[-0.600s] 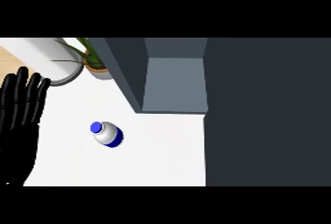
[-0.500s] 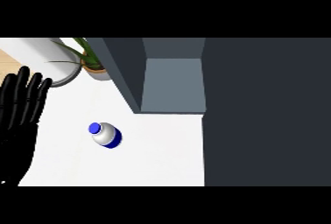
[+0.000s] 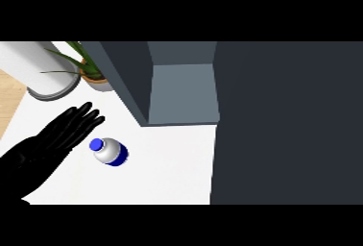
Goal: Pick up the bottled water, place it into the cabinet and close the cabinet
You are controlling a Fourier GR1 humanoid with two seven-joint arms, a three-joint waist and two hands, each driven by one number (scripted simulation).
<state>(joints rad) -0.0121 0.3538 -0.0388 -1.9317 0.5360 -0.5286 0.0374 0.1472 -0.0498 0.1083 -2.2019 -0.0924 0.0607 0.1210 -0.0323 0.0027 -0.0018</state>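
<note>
With right hand unseen, left hand [image 3: 53, 144] beside bottled water [image 3: 110, 152].

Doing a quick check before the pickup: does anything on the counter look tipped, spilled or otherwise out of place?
Nothing stands out. The water bottle stands upright on the white counter, cap on, no spill around it. The left hand is open beside it. The cabinet is open, and the potted plant stands upright.

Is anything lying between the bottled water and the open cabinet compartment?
No. In the head view, only bare white counter separates the bottled water from the cabinet. The left hand sits on the bottle's other side.
</note>
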